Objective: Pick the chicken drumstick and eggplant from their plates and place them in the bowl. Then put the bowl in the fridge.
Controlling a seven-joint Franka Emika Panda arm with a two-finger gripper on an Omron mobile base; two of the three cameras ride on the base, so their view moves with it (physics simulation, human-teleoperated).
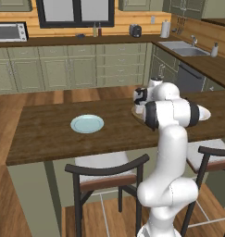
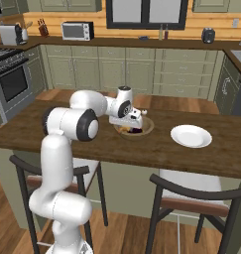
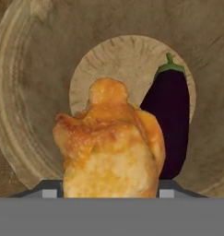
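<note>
In the hand view the golden-brown chicken drumstick (image 3: 111, 147) sits between my gripper's (image 3: 109, 190) two tips, whose jaws are closed against its sides. Just below lies the wooden bowl (image 3: 35, 92), with the dark purple eggplant (image 3: 171, 120) lying on its floor to the right of the drumstick. In the right base view my gripper (image 2: 129, 124) points down into the bowl (image 2: 148, 127) on the island counter, orange and purple showing under it. An empty pale plate (image 2: 191, 136) lies right of the bowl, and a different, light-blue plate (image 1: 87, 123) appears in the left base view. The fridge is out of view.
The bowl stands on a dark wooden island counter (image 2: 92, 144). Two stools (image 2: 191, 198) are tucked under its near edge. Behind are green-grey cabinets, a stove (image 2: 10, 82) at the left, a microwave (image 2: 77, 31) and a sink (image 1: 185, 48).
</note>
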